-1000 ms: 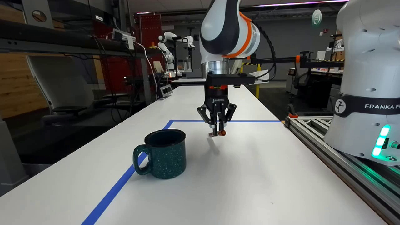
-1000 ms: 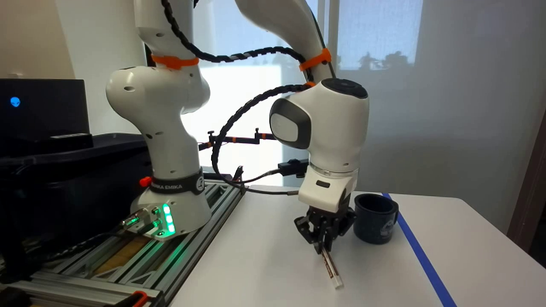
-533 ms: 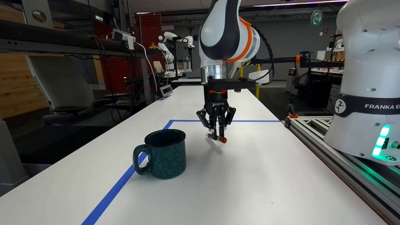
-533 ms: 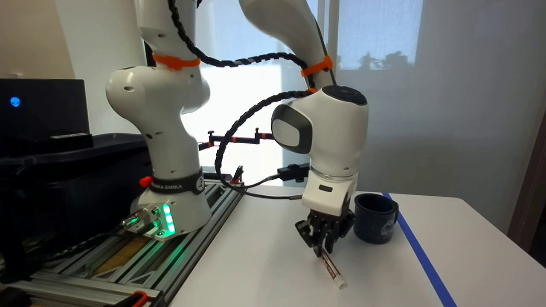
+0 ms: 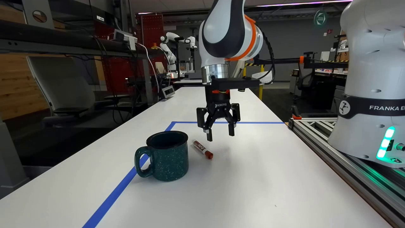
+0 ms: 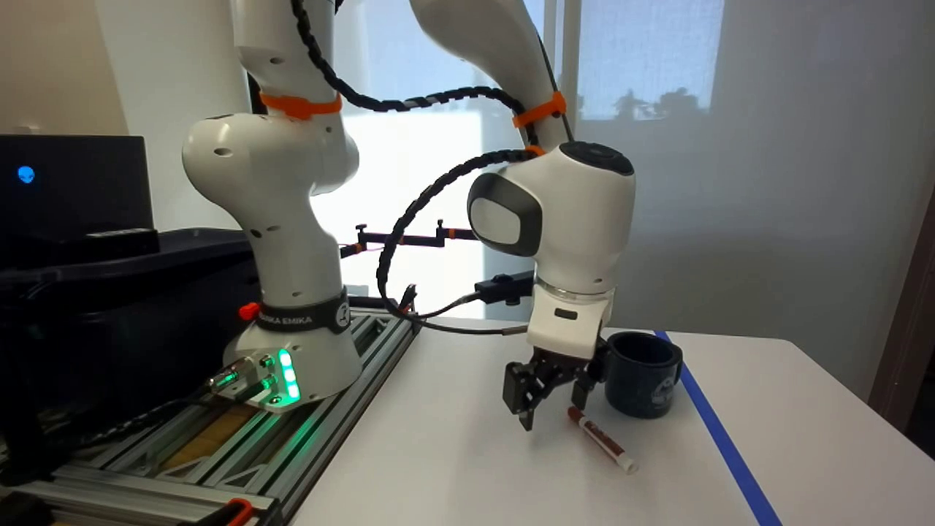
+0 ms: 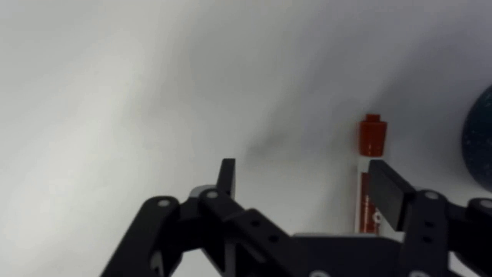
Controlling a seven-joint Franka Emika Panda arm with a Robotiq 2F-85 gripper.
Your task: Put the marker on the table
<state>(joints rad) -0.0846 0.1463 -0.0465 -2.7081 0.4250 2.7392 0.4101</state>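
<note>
Between the long edges of the table (image 5: 269,180), a marker (image 5: 203,149) lies near a mug (image 5: 171,158); above hangs the robot's hand (image 5: 220,134), fingers (image 7: 389,196) wide apart, presumably to free the marker, its height unclear from here.

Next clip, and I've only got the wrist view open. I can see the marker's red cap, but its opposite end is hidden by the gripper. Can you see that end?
Observer: Yes. In an exterior view the marker is in sight right down to its opposite end, which is white.
Reviewer: And the dark, curved thing cut off by my right edge, what is it?
Observer: It's a speckled teal mug, standing upright; an exterior view shows its handle on the side away from the marker.
</note>
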